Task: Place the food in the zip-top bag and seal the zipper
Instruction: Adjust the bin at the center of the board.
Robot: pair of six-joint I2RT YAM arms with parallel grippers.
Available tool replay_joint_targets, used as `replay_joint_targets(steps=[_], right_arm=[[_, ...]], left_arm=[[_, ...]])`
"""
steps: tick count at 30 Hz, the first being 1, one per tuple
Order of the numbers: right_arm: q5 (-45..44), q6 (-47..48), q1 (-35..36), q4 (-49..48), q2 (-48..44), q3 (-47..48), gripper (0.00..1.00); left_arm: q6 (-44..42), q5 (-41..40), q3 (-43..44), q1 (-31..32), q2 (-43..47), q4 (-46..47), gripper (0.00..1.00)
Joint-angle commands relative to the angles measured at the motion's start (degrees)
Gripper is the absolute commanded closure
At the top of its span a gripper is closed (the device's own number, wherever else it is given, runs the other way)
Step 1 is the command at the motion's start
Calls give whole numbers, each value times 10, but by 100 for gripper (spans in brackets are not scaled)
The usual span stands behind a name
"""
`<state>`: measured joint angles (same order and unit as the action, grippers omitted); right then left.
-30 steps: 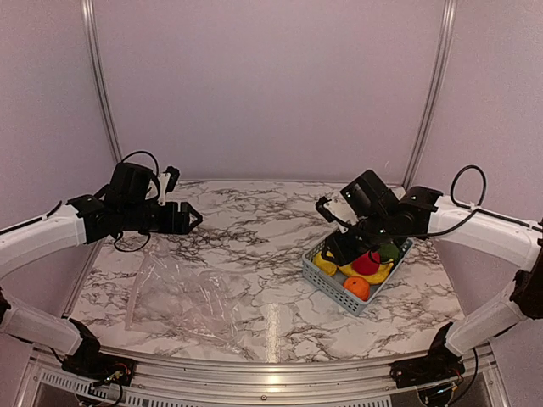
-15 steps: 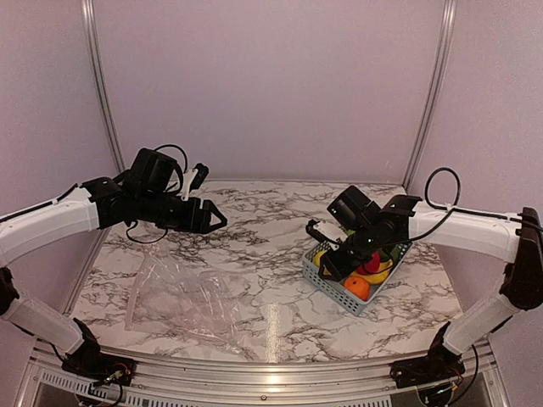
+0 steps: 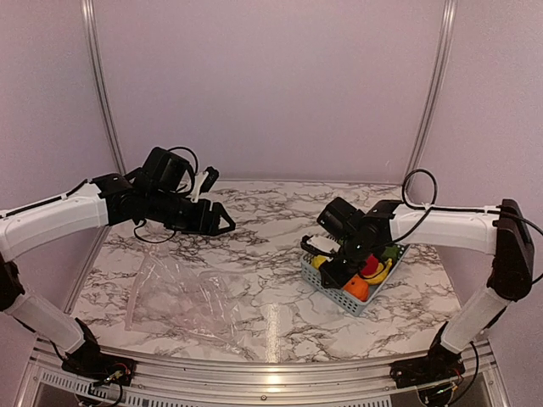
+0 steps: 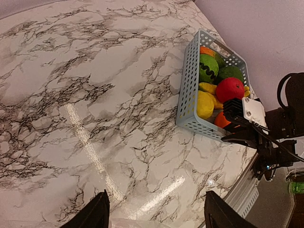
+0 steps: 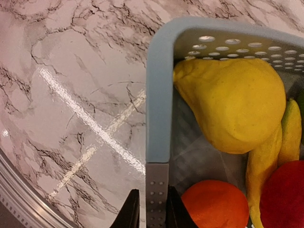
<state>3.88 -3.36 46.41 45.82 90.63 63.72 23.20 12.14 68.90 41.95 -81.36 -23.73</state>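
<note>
A white, dark-veined marble table (image 3: 271,212) is being enclosed by plain lilac walls, with two aluminium rails rising at the back. In the overhead view the zip-top bag (image 3: 182,297) is being left flat and crinkled on the table at about 8 o'clock. Nothing is seen inside it, and its zipper cannot be made out in the creased film.

The food is being held in the grey-blue slotted basket (image 3: 349,302), which is sitting at about 3 o'clock, well apart from the bag. In the left wrist view a striped green melon (image 4: 207,68) and a green pepper (image 4: 230,72) are being shown side by side. A red apple (image 4: 230,89) is lying next to them, a yellow pear against the perforated wall and an orange (image 4: 219,119) at the end nearest the right arm. In the right wrist view a banana (image 5: 263,175) is being shown wedged between pear and apple.

The right gripper (image 3: 327,273) is being held at the basket's side facing the bag, near a corner. Its fingers (image 5: 130,211) are being pinched on the basket's wall, one outside and one inside beside the orange. The left gripper (image 3: 222,222) is being held in the air at about 10 o'clock, beyond the bag. Its jaws are being spread wide, with only marble seen between the fingertips (image 4: 95,213).
</note>
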Motion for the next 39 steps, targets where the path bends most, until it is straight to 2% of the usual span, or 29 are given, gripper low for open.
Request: replay_joint_targets(steps=[1, 6, 11, 14, 20, 22, 24, 25, 29, 31, 36, 39], right_arm=[[-4, 30, 18, 29, 14, 33, 87], [-20, 77, 72, 37, 14, 47, 99], [-75, 116, 142, 45, 13, 27, 100], [-158, 99, 142, 57, 0, 19, 100], [-207, 79, 137, 115, 1, 75, 64], [-176, 85, 137, 121, -4, 86, 56], [-126, 89, 137, 107, -19, 89, 43], [-104, 86, 137, 97, -29, 89, 40], [-54, 31, 110, 34, -56, 96, 36], [-46, -35, 76, 1, -59, 104, 36], [-79, -185, 26, -65, -37, 125, 39], [-117, -250, 18, -68, 6, 156, 41]], left_arm=[[7, 4, 22, 7, -19, -11, 30], [37, -2, 20, 8, -20, 13, 30], [53, -29, 37, 9, -36, 3, 32], [58, -41, 52, 12, -44, -11, 31], [62, -47, 49, 18, -32, -13, 28], [62, -51, 45, 20, -23, -16, 28], [62, -57, 38, 21, -11, -19, 27], [62, -62, 35, 21, -2, -19, 27], [71, -90, 17, 21, 28, -25, 24], [79, -104, 10, 21, 39, -31, 21], [97, -111, -10, 21, 55, -43, 24], [114, -116, -18, 21, 63, -46, 25]])
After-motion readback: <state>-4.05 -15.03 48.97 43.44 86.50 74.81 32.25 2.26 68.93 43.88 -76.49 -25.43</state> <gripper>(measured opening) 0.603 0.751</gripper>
